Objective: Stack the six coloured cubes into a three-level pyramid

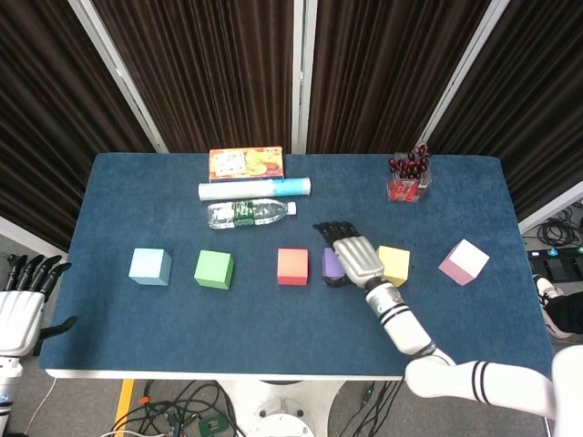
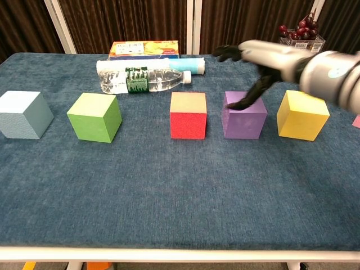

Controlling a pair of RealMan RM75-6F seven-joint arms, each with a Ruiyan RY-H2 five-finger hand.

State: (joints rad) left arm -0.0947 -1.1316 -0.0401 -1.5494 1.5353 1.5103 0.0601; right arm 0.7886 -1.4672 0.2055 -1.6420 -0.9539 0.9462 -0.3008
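Observation:
Six cubes sit in a row on the blue table: light blue point(image 1: 150, 266), green point(image 1: 214, 269), red point(image 1: 292, 266), purple point(image 1: 330, 262), yellow point(image 1: 397, 264) and pink point(image 1: 463, 261). My right hand point(image 1: 353, 258) hovers over the purple cube point(image 2: 243, 118) with fingers spread and holds nothing. In the chest view the right hand point(image 2: 256, 59) is above the cube's far side, its thumb tip close to the cube's top; the red cube point(image 2: 188, 115) stands free to its left. My left hand point(image 1: 23, 300) hangs off the table's left front corner, fingers apart and empty.
Behind the row lie a water bottle point(image 1: 246, 213), a white and blue tube point(image 1: 255, 188) and a snack box point(image 1: 246, 163). A clear box of cherries point(image 1: 408, 177) stands at the back right. The yellow cube point(image 2: 302, 115) sits close to the right of the purple one.

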